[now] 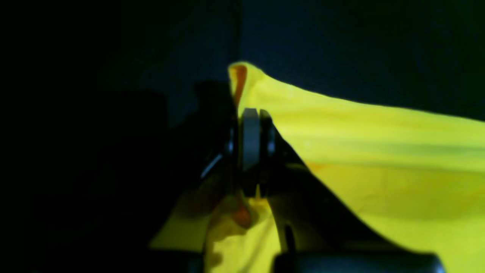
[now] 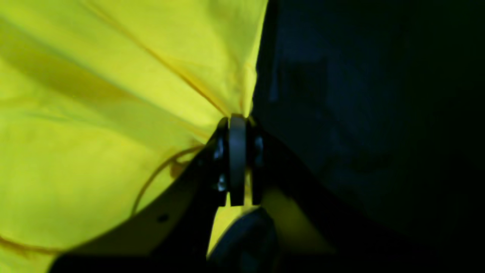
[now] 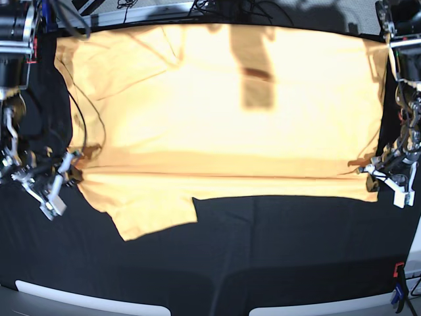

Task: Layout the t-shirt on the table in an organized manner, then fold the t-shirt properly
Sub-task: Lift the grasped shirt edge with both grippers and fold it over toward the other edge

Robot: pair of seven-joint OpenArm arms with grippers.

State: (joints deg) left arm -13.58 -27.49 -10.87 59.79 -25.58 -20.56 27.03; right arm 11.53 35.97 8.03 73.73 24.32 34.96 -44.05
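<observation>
Yellow t-shirt (image 3: 223, 118) stretches between left end effector (image 1: 252, 113) and right end effector (image 2: 238, 117), both pinching it.

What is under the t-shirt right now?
The t-shirt lies spread on the table, whose black cloth shows along its near and side edges. Whatever sits beneath the shirt's middle is covered and cannot be seen.

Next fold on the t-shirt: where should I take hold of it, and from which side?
Probably the t-shirt near hem: it is held up taut and straight toward the camera, ending in a sleeve flap. Come in low from the near side of the table, gripping toward each end.
</observation>
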